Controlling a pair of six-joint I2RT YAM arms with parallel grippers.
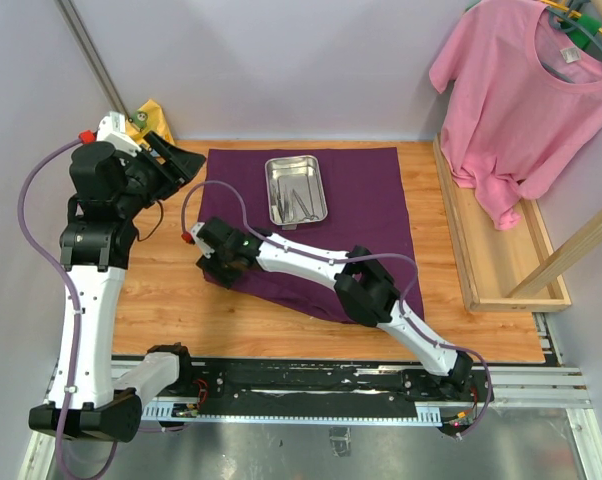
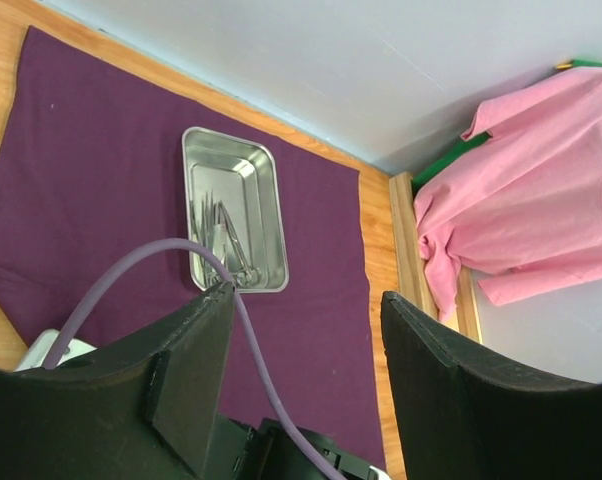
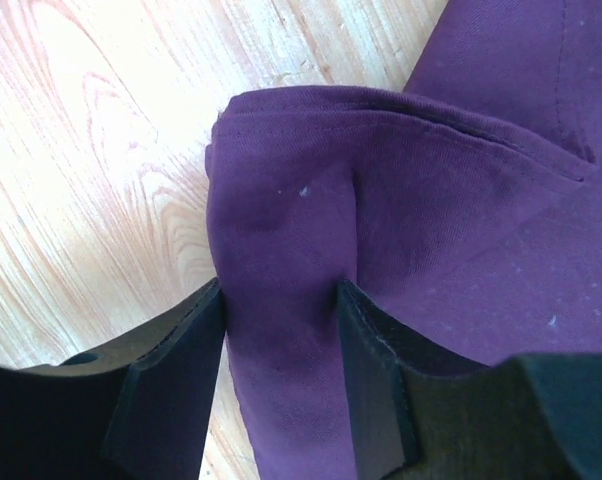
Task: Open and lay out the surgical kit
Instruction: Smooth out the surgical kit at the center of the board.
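The dark purple cloth wrap [image 1: 366, 215] lies spread flat on the wooden table. On its far middle stands the steel tray [image 1: 296, 188], with slim metal instruments [image 2: 226, 235] inside it. My right gripper [image 3: 281, 290] is closing on a bunched fold at the cloth's near-left corner [image 3: 281, 220], low over the wood; in the top view the right gripper [image 1: 216, 270] sits at that corner. My left gripper [image 2: 308, 296] hangs open and empty, raised at the back left of the table, and looks down on the tray [image 2: 271, 225]. No gauze shows.
A pink T-shirt [image 1: 526, 90] hangs at the back right over a long wooden box [image 1: 486, 250]. A yellow rag [image 1: 153, 115] lies behind the left arm. The right arm's purple cable [image 2: 161, 255] crosses the left wrist view.
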